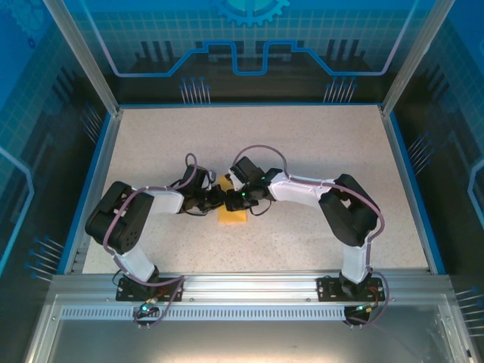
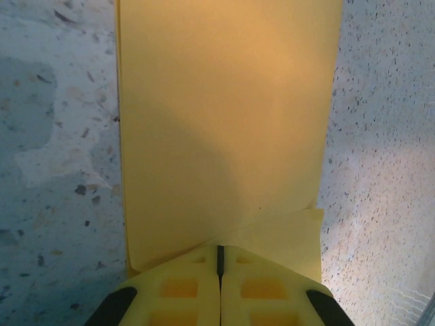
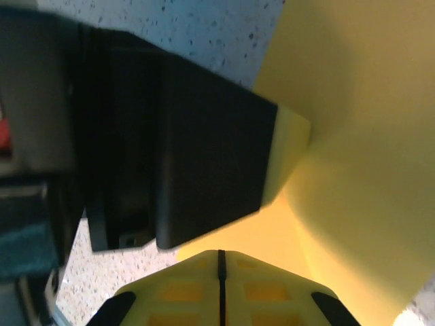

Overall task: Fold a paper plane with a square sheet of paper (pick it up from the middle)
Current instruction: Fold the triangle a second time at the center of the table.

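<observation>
Paper sheet (image 1: 232,217) lies mid-table (image 1: 318,144), between two arms. Left gripper (image 2: 219,261) pinched shut on its near edge; right gripper (image 3: 219,261) clamped shut on same sheet, just beside. You: move both wrists together, hold sheet lightly taut, line up edges before pressing crease; uneven pull likely tears.

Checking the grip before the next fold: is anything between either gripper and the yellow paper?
Nothing visible. The left gripper and right gripper are each shut on the square sheet of paper; the left gripper's body sits beside the right's fingertips, not between.
</observation>
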